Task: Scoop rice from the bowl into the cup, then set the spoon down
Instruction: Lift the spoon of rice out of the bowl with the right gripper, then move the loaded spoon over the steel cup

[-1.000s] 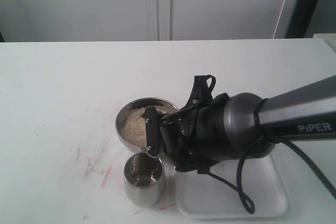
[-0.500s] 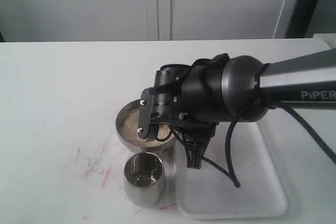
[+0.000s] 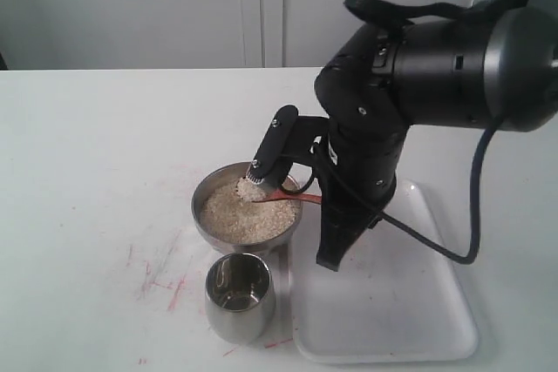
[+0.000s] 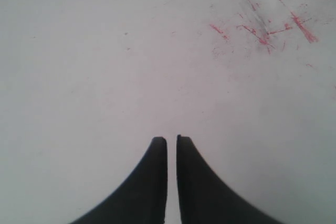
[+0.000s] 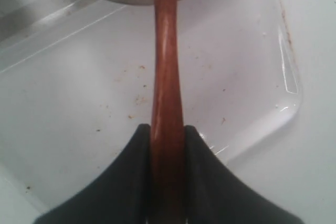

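Clamping glossy wooden spoon (image 5: 165,77), grainy rice (image 3: 240,215)

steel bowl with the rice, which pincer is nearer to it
Right. The right pincer, shut on the spoon, hangs over the tray beside the bowl. The left pincer is over bare table by red marks, only the bowl's edge in its view.

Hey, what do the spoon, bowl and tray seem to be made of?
The spoon: likely wood, reddish-brown with a polished sheen.
The bowl: polished steel, judging by its mirror-like wall.
The tray: probably white plastic, smooth and slightly glossy.
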`<state>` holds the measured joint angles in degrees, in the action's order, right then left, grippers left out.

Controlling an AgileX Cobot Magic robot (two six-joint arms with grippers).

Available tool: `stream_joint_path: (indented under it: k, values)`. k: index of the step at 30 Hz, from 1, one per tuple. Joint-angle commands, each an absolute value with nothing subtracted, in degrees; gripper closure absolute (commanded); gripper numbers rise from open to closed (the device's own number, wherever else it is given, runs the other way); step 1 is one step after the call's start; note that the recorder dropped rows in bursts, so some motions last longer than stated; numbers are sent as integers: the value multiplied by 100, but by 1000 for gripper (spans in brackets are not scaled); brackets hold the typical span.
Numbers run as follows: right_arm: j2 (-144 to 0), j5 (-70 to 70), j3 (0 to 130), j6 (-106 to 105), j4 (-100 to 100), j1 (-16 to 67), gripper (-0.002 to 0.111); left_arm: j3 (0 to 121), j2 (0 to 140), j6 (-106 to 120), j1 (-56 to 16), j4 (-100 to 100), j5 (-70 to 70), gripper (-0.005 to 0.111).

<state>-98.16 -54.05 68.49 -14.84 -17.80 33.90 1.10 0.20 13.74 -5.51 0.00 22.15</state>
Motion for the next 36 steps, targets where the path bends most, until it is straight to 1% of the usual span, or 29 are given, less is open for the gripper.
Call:
stream_joint_path:
  k: [1, 6, 14, 18, 24, 32, 36]
  values:
    - [-9689, -5546, 6858, -1688, -1513, 3318, 108, 58, 0, 1347, -592, -32, 2488, 92]
    - [-9546, -5780, 6858, -1806, -1452, 3318, 108, 58, 0, 1347, -592, -32, 2488, 92]
    - [-8921, -6311, 6858, -2203, -1006, 3395, 108, 58, 0, 1347, -592, -32, 2488, 92]
    - [-8503, -6385, 6858, -2280, -1032, 3622, 108, 58, 0, 1347, -592, -32, 2488, 92]
    - [-8085, -6996, 6858, -2189, -1081, 4072, 108, 58, 0, 1347, -592, -32, 2488, 92]
    - [-7842, -6996, 6858, -1613, -1135, 4824, 108, 58, 0, 1347, -592, -32, 2488, 92]
    - [-7842, -6996, 6858, -1347, -997, 5037, 108, 58, 0, 1347, -592, -32, 2488, 92]
